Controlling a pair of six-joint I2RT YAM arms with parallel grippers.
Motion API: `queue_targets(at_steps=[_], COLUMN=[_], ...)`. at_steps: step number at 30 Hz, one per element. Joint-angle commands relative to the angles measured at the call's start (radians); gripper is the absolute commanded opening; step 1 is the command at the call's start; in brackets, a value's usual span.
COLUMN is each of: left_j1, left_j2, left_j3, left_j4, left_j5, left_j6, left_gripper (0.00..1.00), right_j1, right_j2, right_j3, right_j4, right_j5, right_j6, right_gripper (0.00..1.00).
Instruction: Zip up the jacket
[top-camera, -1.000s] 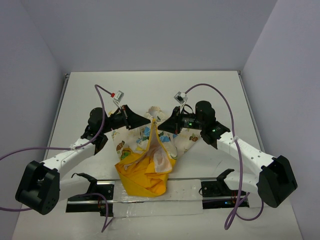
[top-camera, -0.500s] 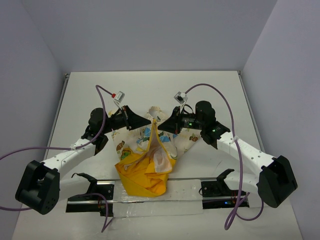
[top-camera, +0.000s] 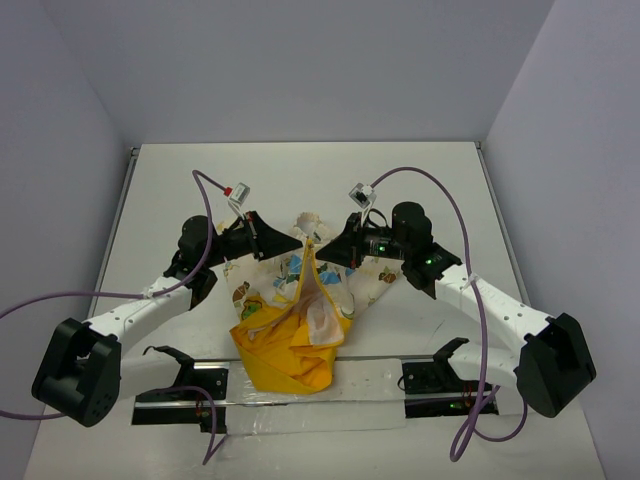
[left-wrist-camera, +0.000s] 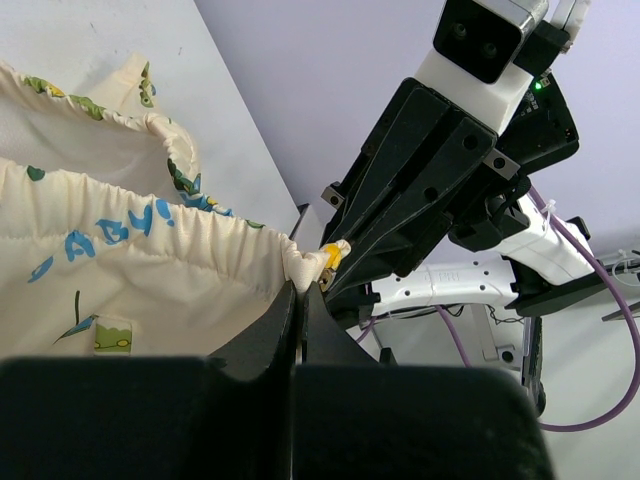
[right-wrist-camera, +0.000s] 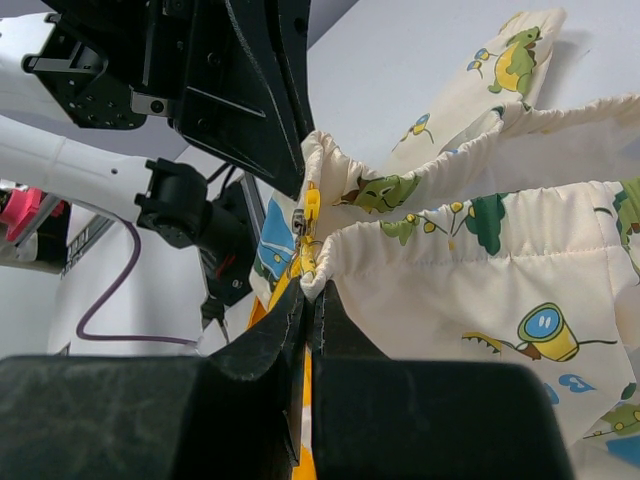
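left hand (left-wrist-camera: 300, 292) is closed, its two black fingers pinched tight on the gathered cream edge of the one small child's jacket (top-camera: 290, 350), soft cream cloth printed with cartoon animals and lined in bright yellow. right hand (right-wrist-camera: 308, 292) is closed the same way on the facing gathered edge. so i count two hands, both gripping the same single garment, tip to tip and almost touching above the middle of the white bench (top-camera: 300, 175).

from the top camera i see the jacket lying on the bench between my two arms. its far end is lifted to a peak where the hands hold it. the yellow part is bunched in a heap at the near side, close to the arm bases. the front gapes open, with yellow lining and one pale inner panel showing in the gap.

through the right wrist camera i can see one strip of yellow zipper tape (right-wrist-camera: 310, 215) running down between the two cream edges; i cannot make out a slider. through the left wrist camera a small yellow bit sits at the corner i hold, right against the other hand's tips, and blue letters spell "baby" on the cloth.

two purple cables (top-camera: 215, 200) show, one looping off each arm.
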Motion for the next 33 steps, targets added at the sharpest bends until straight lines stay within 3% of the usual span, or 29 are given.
queue_targets(at_steps=[1,33], left_j1=[-0.009,-0.027], left_j2=[-0.004,0.009], left_j3=[-0.001,-0.021], left_j4=[0.066,0.096], left_j5=[0.005,0.008], left_j6=[-0.002,-0.011], left_gripper=[0.0,0.0], right_j1=[0.008,0.007], right_j2=[-0.023,-0.05], right_j3=[0.032,0.009], right_j4=[0.037,0.179], right_j5=[0.015,0.101], right_j6=[0.001,0.084], right_gripper=[0.0,0.0])
